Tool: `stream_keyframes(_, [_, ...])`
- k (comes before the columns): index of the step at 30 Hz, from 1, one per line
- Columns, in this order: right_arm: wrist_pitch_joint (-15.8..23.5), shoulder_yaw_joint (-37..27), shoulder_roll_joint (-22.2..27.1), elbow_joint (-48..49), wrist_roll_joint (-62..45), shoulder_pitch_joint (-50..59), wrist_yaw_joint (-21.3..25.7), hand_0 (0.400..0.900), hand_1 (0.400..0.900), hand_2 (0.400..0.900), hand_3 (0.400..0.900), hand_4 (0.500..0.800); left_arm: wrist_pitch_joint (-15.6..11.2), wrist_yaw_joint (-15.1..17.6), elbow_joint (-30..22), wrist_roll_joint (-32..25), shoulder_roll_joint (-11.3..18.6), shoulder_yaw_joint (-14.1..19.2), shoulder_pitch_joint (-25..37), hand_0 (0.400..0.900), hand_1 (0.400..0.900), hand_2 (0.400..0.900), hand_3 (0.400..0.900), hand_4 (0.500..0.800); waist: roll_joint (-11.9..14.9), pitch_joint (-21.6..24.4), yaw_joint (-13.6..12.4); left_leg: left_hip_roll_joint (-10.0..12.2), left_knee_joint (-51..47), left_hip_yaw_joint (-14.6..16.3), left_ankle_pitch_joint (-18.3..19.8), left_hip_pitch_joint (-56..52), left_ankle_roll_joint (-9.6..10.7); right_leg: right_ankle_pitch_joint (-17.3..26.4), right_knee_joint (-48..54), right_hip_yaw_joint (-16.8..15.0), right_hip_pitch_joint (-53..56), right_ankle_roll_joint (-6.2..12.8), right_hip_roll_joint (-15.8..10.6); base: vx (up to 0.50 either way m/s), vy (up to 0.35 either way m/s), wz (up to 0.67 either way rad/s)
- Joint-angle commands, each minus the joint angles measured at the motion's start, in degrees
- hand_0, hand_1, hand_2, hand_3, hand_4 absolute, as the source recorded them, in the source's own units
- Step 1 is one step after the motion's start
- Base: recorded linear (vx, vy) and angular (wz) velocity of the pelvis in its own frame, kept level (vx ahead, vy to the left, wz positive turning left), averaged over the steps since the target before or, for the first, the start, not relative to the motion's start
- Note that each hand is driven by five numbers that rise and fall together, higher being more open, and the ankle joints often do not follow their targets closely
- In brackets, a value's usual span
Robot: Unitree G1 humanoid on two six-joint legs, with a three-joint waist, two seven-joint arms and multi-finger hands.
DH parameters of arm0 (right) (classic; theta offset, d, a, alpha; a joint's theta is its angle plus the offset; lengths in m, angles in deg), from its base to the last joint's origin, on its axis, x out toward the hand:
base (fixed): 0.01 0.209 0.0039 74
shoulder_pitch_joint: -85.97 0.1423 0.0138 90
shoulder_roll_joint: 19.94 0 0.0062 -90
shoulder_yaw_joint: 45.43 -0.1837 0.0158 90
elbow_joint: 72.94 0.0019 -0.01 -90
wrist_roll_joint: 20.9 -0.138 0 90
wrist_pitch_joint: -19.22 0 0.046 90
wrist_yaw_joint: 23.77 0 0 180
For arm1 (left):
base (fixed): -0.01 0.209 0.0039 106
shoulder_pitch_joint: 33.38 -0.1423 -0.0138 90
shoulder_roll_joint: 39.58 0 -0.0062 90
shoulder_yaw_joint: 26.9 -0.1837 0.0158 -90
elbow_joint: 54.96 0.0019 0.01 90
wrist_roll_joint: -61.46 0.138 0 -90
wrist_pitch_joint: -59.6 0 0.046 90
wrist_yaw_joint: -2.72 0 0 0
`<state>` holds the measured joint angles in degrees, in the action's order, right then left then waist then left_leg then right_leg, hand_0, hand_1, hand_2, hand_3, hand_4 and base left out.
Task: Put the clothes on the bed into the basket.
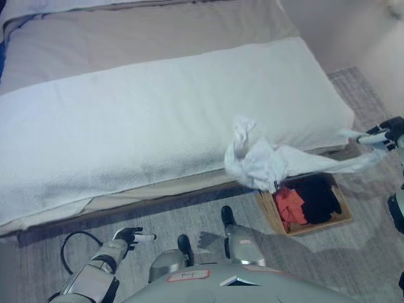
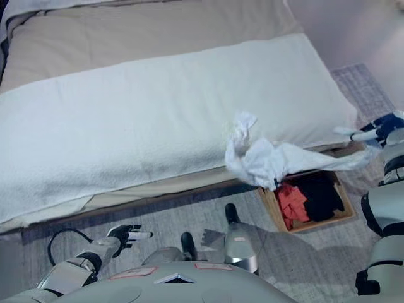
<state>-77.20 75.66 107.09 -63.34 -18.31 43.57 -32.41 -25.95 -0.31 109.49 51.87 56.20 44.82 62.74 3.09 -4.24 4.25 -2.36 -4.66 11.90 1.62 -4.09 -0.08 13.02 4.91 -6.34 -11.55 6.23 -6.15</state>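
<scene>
A white garment [image 1: 255, 158] hangs bunched off the bed's front edge, just above the basket [image 1: 269, 213]. One end of it stretches right to my right hand [image 1: 380, 135], which is raised beside the bed corner and pinches that end. The wooden basket stands on the floor by the bed and holds a red garment [image 1: 290, 205] and a black garment [image 1: 319, 197]. The bed [image 1: 139, 120] is covered by a white blanket. My left hand [image 1: 129, 238] is low at the lower left over the floor, open and empty.
A grey carpet [image 1: 353, 252] covers the floor in front of the bed. A beige sheet [image 1: 145, 35] lies behind the white blanket. A pale wall [image 1: 353, 31] stands at the right.
</scene>
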Motion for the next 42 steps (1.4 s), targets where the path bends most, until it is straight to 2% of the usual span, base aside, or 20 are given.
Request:
stream_keyframes(1, [-0.13,1.81,7.78,-2.39,0.12,4.46,1.68,0.400,0.400,0.400,0.400,0.500,-0.10,0.09,2.37,1.69,5.06,1.75,1.11,0.900,0.900,0.900,0.900,0.800,-0.57,1.73,-0.08,2.05,3.16,-3.33,5.31,0.90,0.94,-6.20,-3.14,-0.20,2.36,2.79,0.47,-0.03,0.022,-0.31])
stream_keyframes(7, [-0.74,-0.54,10.09,-3.18,0.72,1.02,0.36,0.400,0.400,0.400,0.400,0.500,0.23,-0.38,2.73,1.63,7.25,3.44,0.79,0.900,0.900,0.900,0.900,0.800,-0.86,2.32,0.75,1.72,3.00,-1.63,5.71,-0.16,0.65,-5.31,-2.89,-1.41,2.34,3.39,0.63,-0.02,0.022,-0.20])
stream_keyframes(18, [-1.00,-4.60,13.16,-2.62,0.89,-3.62,-0.04,0.400,0.400,0.400,0.400,0.500,0.54,-1.10,3.29,2.16,8.67,4.94,-0.15,0.900,0.900,0.900,0.900,0.800,-3.39,2.41,1.89,1.09,3.57,-0.92,6.46,-0.68,0.49,-5.23,-2.78,-2.08,2.39,3.60,0.18,0.00,0.005,-0.05])
stream_keyframes(19, [-1.13,-5.01,13.41,-2.00,0.55,-3.25,0.40,0.478,0.478,0.478,0.478,0.547,0.57,-1.15,3.22,1.99,8.72,5.20,-0.22,0.900,0.900,0.900,0.900,0.800,-3.68,2.40,1.93,1.03,3.64,-0.93,6.46,-0.64,0.46,-5.21,-2.76,-2.16,2.43,3.59,0.14,0.00,0.000,0.00])
stream_keyframes(20, [-0.88,-5.77,13.03,-1.53,0.44,-4.28,0.88,0.900,0.900,0.900,0.900,0.800,0.54,-1.11,3.09,1.92,8.36,5.43,-0.43,0.900,0.900,0.900,0.900,0.800,-4.05,2.28,1.98,0.92,3.76,-1.00,6.47,-0.59,0.45,-5.22,-2.79,-2.15,2.45,3.61,0.10,0.00,0.000,0.00])
stream_keyframes(28, [-1.17,-7.63,13.00,-0.07,0.17,-7.01,0.78,0.900,0.900,0.900,0.900,0.800,0.70,-1.22,2.98,1.66,7.37,5.13,-0.61,0.900,0.900,0.900,0.900,0.800,-5.63,2.08,1.91,0.89,3.48,-1.82,5.92,-0.30,0.69,-5.44,-2.34,-1.22,2.95,3.24,-0.30,0.00,-0.009,0.07])
stream_keyframes(42, [-1.44,-8.05,12.17,1.17,-0.22,-8.83,0.63,0.900,0.900,0.900,0.900,0.800,1.06,-1.01,3.15,1.44,5.60,4.47,-0.27,0.900,0.900,0.900,0.900,0.800,-4.35,1.87,1.08,1.52,2.79,-3.35,5.17,0.05,1.15,-5.94,-1.84,0.49,3.74,2.65,-0.43,0.00,-0.018,0.06])
